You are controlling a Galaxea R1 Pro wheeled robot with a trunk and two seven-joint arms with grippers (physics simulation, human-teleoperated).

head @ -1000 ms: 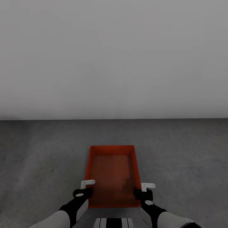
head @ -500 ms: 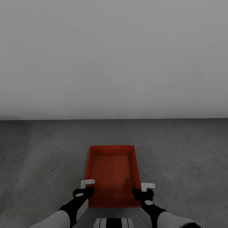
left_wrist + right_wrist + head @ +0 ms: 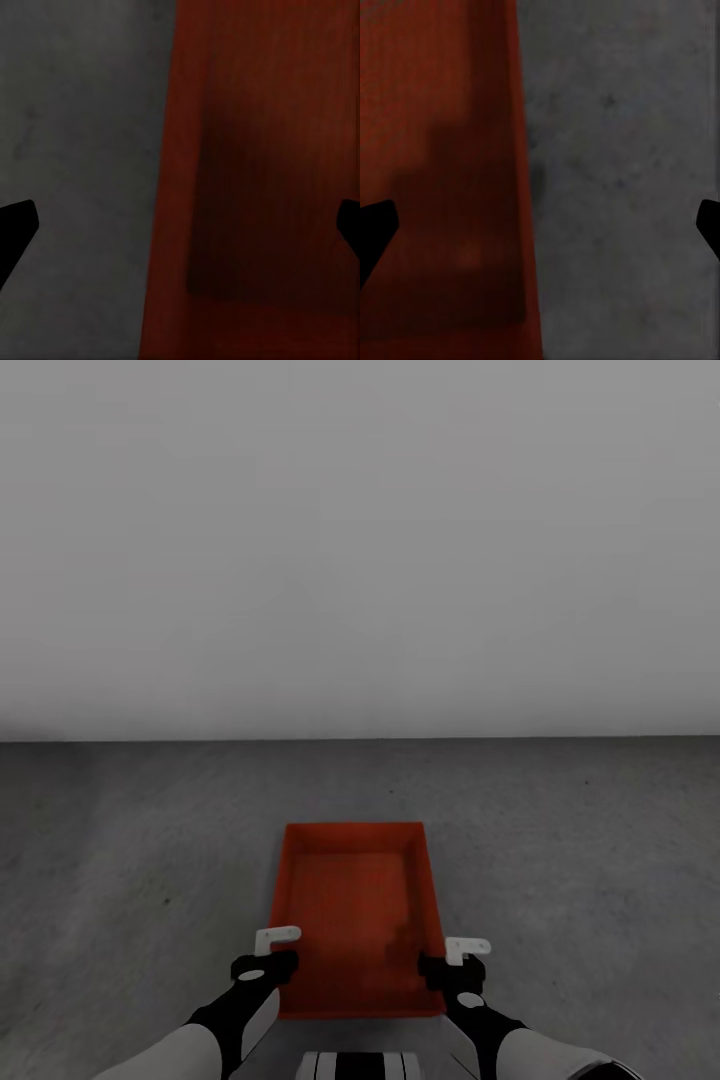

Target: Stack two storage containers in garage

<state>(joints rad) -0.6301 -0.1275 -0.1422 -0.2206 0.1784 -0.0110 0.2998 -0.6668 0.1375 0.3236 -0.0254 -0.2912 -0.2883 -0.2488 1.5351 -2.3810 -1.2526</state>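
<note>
Item 1, nearest: left tool and right tool, each straddling one long wall of the storage container near its near corners. In both wrist views the fingertips stand wide apart, one over the container's inside, one over the floor; jaws wide, gripping nothing.

Item 2: storage container, orange-red, open top, upright, long axis running away from the robot. It looks to rest on the garage floor, its walls meeting the concrete directly. One container is seen; whether a second lies nested beneath cannot be told.

Step in hand, judged: release after set-down. To do it well, lift both tools straight up clear of the walls before backing away, so that neither finger drags the thin rim and skews the bin.

Item 3, farther: bare concrete floor on all sides, nothing in the way.

Item 4, farthest: plain pale grey wall, well beyond the container's far edge.
</note>
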